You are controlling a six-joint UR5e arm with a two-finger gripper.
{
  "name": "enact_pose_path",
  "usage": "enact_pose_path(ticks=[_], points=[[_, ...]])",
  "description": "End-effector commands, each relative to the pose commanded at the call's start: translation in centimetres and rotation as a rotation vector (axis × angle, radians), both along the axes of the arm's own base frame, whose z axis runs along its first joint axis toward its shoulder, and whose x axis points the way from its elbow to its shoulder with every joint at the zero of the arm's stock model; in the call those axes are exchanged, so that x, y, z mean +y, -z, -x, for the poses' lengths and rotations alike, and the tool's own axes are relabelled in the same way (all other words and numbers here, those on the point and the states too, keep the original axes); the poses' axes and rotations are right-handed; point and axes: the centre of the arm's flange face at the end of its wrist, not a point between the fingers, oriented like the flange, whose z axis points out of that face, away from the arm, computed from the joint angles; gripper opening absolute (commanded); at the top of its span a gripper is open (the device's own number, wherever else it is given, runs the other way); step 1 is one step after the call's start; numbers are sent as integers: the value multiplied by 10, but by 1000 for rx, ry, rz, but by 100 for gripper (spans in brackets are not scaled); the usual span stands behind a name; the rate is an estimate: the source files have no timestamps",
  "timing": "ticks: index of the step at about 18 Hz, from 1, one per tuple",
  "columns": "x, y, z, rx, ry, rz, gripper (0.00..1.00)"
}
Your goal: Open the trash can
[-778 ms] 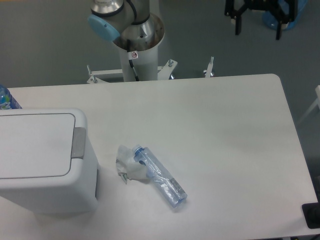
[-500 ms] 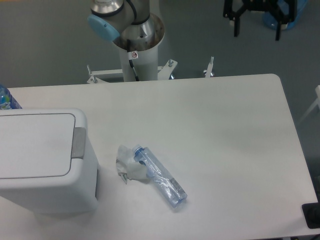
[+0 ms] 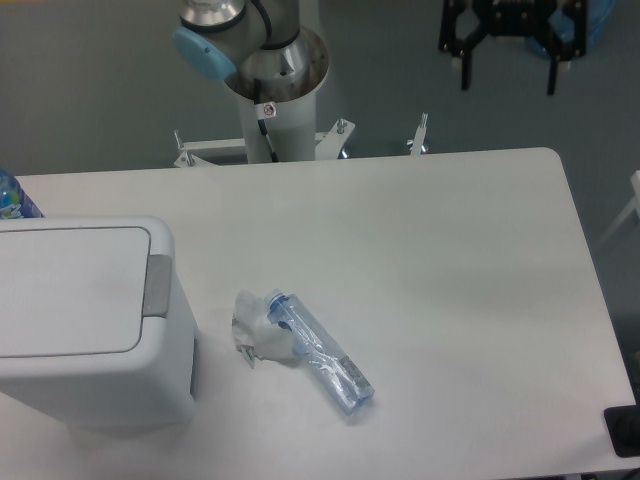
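Observation:
The white trash can [image 3: 90, 320] stands at the table's left edge, its flat lid down and the grey push-tab [image 3: 158, 286] on its right side. My black gripper [image 3: 507, 68] hangs open at the top right, above the floor beyond the table's far edge, far from the trash can. Nothing is between its fingers.
A crushed clear plastic bottle [image 3: 320, 352] with a torn label lies on the white table [image 3: 450, 270] right of the can. The arm's base column [image 3: 275, 90] stands behind the far edge. A blue bottle top [image 3: 12, 197] shows at the far left, a dark object [image 3: 625, 430] at the lower right corner.
The gripper has shifted slightly left at the top right. The trash can and the bottle have not moved.

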Motion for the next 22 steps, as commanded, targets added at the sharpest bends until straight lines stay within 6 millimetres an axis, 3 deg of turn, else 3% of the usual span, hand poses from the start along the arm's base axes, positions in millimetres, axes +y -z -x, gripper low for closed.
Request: enact_pose_path(ticks=[9,22], points=[[94,30,-28,-81,-117,-136,100],[168,61,-98,-236,-153,-159,100]])
